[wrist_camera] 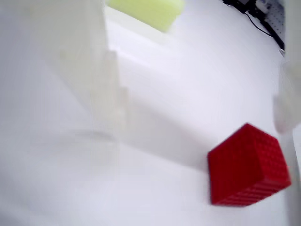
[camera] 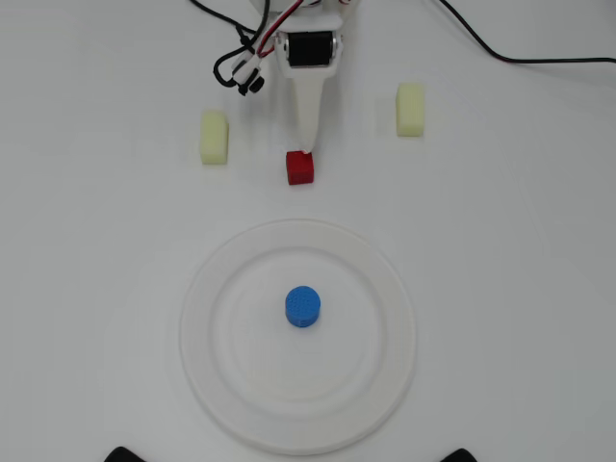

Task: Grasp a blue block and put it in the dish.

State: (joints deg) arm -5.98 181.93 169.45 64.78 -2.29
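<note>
In the overhead view the blue block (camera: 303, 307), a short round cylinder, stands in the middle of the dish (camera: 212, 318), a large white plate in the lower centre. My gripper (camera: 306, 149) reaches down from the top, well clear of the dish, with its tip just above the red cube (camera: 300, 167). In the wrist view my gripper (wrist_camera: 197, 127) is open and holds nothing. One white finger (wrist_camera: 80, 75) fills the left side and the other shows at the right edge. The blue block and dish are outside the wrist view.
Two pale yellow blocks (camera: 214, 137) (camera: 411, 108) lie left and right of the arm; the wrist view shows one (wrist_camera: 150, 12) at the top. The red cube (wrist_camera: 247, 165) sits at its lower right. Black cables (camera: 539, 60) run along the top.
</note>
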